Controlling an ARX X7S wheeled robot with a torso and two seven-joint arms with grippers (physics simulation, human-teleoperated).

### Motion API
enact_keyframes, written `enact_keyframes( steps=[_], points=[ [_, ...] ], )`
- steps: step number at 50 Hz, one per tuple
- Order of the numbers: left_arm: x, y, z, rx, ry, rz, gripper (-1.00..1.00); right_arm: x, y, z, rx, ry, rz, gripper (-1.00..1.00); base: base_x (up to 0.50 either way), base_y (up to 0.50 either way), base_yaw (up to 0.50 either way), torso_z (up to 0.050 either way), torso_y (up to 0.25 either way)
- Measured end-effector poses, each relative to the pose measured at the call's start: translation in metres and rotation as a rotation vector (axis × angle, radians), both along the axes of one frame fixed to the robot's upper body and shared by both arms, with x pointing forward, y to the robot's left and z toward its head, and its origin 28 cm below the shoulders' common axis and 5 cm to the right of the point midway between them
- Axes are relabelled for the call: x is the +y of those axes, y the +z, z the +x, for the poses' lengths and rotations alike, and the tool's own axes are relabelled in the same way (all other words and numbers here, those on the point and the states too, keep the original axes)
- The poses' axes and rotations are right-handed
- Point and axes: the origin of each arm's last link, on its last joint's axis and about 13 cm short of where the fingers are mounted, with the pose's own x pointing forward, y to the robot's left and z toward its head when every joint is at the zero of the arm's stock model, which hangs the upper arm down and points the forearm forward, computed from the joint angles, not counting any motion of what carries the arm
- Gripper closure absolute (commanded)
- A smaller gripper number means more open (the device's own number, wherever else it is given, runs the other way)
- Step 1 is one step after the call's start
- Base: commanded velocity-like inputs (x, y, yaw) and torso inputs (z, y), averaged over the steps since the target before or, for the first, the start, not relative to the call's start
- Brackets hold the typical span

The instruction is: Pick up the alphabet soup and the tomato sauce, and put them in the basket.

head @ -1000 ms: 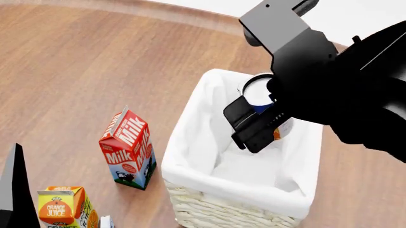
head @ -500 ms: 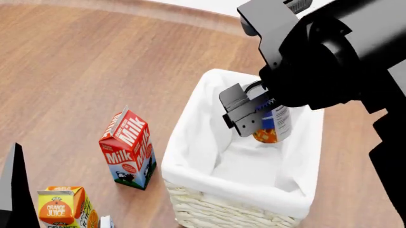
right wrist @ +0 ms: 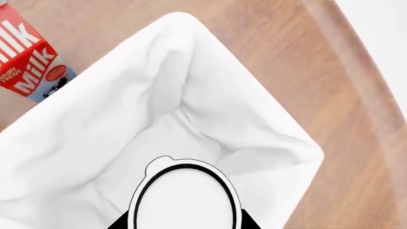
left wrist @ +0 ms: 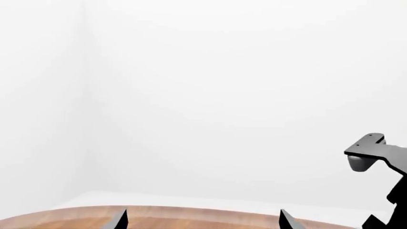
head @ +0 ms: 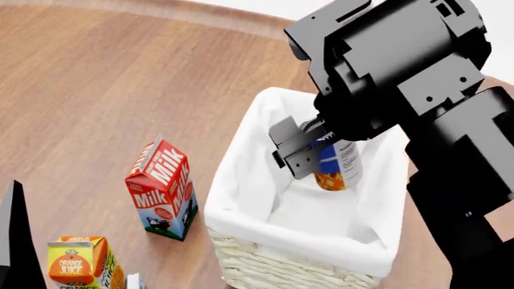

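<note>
One alphabet soup (head: 336, 164) can hangs clamped in the right gripper (head: 309, 152) above the one basket (head: 241, 198), inside its far end. One milk carton (head: 163, 188) and one orange juice carton (head: 79, 262) stand on the table (head: 96, 90) near its front edge. Left gripper (left wrist: 200, 220): fingertips spread wide, holding nothing.

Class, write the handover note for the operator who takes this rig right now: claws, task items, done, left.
Right claw: shut on the alphabet soup, held inside the mouth of the basket, not yet released.
Left claw: only its tips show, spread apart and empty, away from the work.
Tomato sauce: not in any view.
Milk carton and orange juice carton stand beside the basket.
Done: soup carried to the basket.
Left: let go of the soup, then find and bring the tomato sauce.
</note>
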Motion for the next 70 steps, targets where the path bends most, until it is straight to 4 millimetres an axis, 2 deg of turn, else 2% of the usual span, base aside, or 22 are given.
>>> enact_keyframes(
  steps=[21, 70],
  points=[
    [0.002, -0.001, 0.001, 0.001, 0.005, -0.002, -1.00, 0.003, -0.025, 0.013, 0.031, -0.009, -0.028, 1.00, 0.00, 0.00, 0.00, 0.000, 0.000],
    [0.000, 0.001, 0.000, 0.001, -0.005, -0.010, -1.00, 0.010, -0.068, 0.030, 0.042, -0.015, -0.025, 1.00, 0.00, 0.00, 0.00, 0.000, 0.001]
  ],
)
